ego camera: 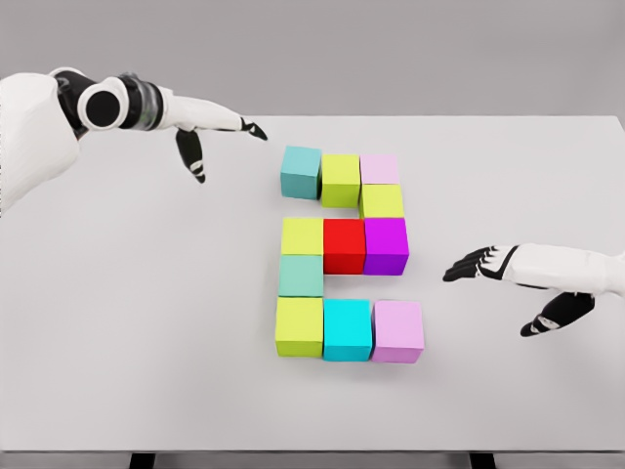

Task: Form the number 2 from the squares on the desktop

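Coloured cubes stand together on the white table [146, 322] in the outline of a 2. The top row holds a teal cube [301, 172], a lime cube [341, 180] and a pale pink cube [380, 169]. Below the pink one sits a lime cube [381, 201]. The middle row runs lime [303, 236], red [344, 245], purple [386, 245]. A mint cube [301, 276] links down to the bottom row: lime [299, 326], cyan [348, 329], lilac [397, 331]. My left hand [220, 132] hovers open at the upper left of the cubes. My right hand [488, 278] hovers open to their right, holding nothing.
The table's front edge [312, 450] runs along the bottom of the view, with dark legs showing beneath. The back edge lies just behind the left hand. A plain grey wall fills the background.
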`<state>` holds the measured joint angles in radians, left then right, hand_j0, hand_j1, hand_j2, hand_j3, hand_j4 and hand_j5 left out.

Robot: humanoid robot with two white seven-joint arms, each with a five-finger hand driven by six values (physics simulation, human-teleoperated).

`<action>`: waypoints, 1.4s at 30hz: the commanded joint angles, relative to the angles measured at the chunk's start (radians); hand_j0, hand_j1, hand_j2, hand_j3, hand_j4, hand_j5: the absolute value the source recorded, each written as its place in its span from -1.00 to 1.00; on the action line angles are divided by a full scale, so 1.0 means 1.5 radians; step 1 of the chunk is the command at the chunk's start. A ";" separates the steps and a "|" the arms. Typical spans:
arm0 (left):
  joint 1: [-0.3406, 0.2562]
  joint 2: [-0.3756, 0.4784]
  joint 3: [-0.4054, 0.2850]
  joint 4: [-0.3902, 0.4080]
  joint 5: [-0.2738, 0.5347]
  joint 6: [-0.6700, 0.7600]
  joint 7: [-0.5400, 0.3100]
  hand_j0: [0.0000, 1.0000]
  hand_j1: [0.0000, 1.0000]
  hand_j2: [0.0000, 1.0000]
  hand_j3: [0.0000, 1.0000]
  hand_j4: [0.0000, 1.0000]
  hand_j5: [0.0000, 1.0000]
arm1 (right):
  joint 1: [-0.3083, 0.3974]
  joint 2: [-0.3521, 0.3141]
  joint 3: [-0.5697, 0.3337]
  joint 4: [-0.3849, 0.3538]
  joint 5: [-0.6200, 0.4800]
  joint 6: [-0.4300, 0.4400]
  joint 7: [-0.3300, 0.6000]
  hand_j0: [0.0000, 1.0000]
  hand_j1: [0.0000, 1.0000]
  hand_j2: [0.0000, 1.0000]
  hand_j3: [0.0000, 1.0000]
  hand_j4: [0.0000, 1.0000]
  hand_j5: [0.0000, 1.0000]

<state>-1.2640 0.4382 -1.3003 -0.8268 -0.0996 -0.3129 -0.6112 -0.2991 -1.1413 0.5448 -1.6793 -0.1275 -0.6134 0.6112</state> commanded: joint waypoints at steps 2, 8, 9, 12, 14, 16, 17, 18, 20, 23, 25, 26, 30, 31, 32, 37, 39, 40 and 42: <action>0.000 -0.030 0.007 0.030 -0.013 0.002 0.000 1.00 1.00 1.00 1.00 1.00 1.00 | 0.001 -0.002 0.000 0.000 -0.005 0.002 0.000 1.00 1.00 1.00 1.00 1.00 1.00; 0.000 -0.070 0.007 0.067 -0.017 0.020 0.000 1.00 1.00 1.00 1.00 1.00 1.00 | 0.000 -0.001 0.000 0.000 -0.005 0.002 0.000 1.00 1.00 1.00 1.00 1.00 1.00; 0.000 -0.080 0.007 0.084 -0.017 0.020 0.000 1.00 1.00 1.00 1.00 1.00 1.00 | 0.001 -0.001 0.000 0.000 -0.005 0.002 0.000 1.00 1.00 1.00 1.00 1.00 1.00; 0.000 -0.099 0.007 0.105 -0.026 0.020 0.000 1.00 1.00 1.00 1.00 1.00 1.00 | 0.000 -0.001 0.000 0.000 -0.005 0.002 0.000 1.00 1.00 1.00 1.00 1.00 1.00; 0.000 -0.100 0.007 0.106 -0.026 0.020 0.000 1.00 1.00 1.00 1.00 1.00 1.00 | 0.001 -0.001 0.000 0.000 -0.004 0.002 0.000 1.00 1.00 1.00 1.00 1.00 1.00; 0.000 -0.101 0.007 0.106 -0.026 0.027 0.000 1.00 1.00 1.00 1.00 1.00 1.00 | 0.004 -0.008 -0.001 0.001 -0.003 0.002 0.000 1.00 1.00 1.00 1.00 1.00 1.00; 0.000 -0.105 0.007 0.106 -0.026 0.029 0.000 1.00 1.00 1.00 1.00 1.00 1.00 | 0.007 -0.008 -0.001 0.001 -0.004 0.002 0.000 1.00 1.00 1.00 1.00 1.00 1.00; 0.000 -0.105 0.007 0.106 -0.026 0.029 0.000 1.00 1.00 1.00 1.00 1.00 1.00 | 0.008 -0.008 -0.001 0.001 -0.005 0.002 0.000 1.00 1.00 1.00 1.00 1.00 1.00; -0.001 -0.109 0.007 0.106 -0.026 0.029 0.000 1.00 1.00 1.00 1.00 1.00 1.00 | 0.012 -0.013 0.000 0.000 -0.004 0.002 0.000 1.00 1.00 1.00 1.00 1.00 1.00; 0.000 -0.109 0.007 0.106 -0.026 0.029 0.000 1.00 1.00 1.00 1.00 1.00 1.00 | 0.018 -0.033 0.001 0.001 -0.004 0.002 0.000 1.00 1.00 1.00 1.00 1.00 1.00; 0.000 -0.109 0.007 0.106 -0.026 0.036 0.000 1.00 1.00 1.00 1.00 1.00 1.00 | 0.020 -0.037 0.006 0.004 -0.003 0.002 0.000 1.00 1.00 1.00 1.00 1.00 1.00; 0.000 -0.109 0.007 0.106 -0.026 0.042 0.000 1.00 1.00 1.00 1.00 1.00 1.00 | 0.020 -0.039 0.008 0.005 0.003 0.002 0.000 1.00 1.00 1.00 1.00 1.00 1.00; 0.000 -0.118 0.007 0.122 -0.026 0.043 0.000 1.00 1.00 1.00 1.00 1.00 1.00 | 0.020 -0.038 0.018 0.002 0.043 0.002 0.000 1.00 1.00 1.00 1.00 1.00 1.00; 0.000 -0.119 0.007 0.126 -0.026 0.043 0.000 1.00 1.00 1.00 1.00 1.00 1.00 | 0.020 -0.038 0.019 0.002 0.053 0.002 0.000 1.00 1.00 1.00 1.00 1.00 1.00; 0.000 -0.122 0.007 0.130 -0.026 0.043 0.000 1.00 1.00 1.00 1.00 1.00 1.00 | 0.020 -0.038 0.020 0.001 0.064 0.002 0.000 1.00 1.00 1.00 1.00 1.00 1.00; 0.000 -0.137 0.007 0.142 -0.026 0.043 0.000 1.00 1.00 1.00 1.00 1.00 1.00 | 0.020 -0.043 0.034 -0.001 0.095 0.002 0.000 1.00 1.00 1.00 1.00 1.00 1.00; 0.000 -0.138 0.007 0.143 -0.026 0.042 0.000 1.00 1.00 1.00 1.00 1.00 1.00 | 0.020 -0.043 0.037 -0.004 0.096 0.002 0.000 1.00 1.00 1.00 1.00 1.00 1.00; 0.000 -0.138 0.007 0.143 -0.026 0.042 0.000 1.00 1.00 1.00 1.00 1.00 1.00 | 0.020 -0.043 0.039 -0.010 0.096 0.002 0.000 1.00 1.00 1.00 1.00 1.00 1.00; 0.001 -0.138 0.007 0.143 -0.026 0.041 0.000 1.00 1.00 1.00 1.00 1.00 1.00 | 0.020 -0.042 0.043 -0.024 0.107 0.002 0.000 1.00 1.00 1.00 1.00 1.00 1.00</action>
<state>-1.2625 0.2334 -1.2921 -0.6135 -0.1395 -0.2511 -0.6112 -0.2684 -1.2031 0.6032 -1.7004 0.0265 -0.6132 0.6111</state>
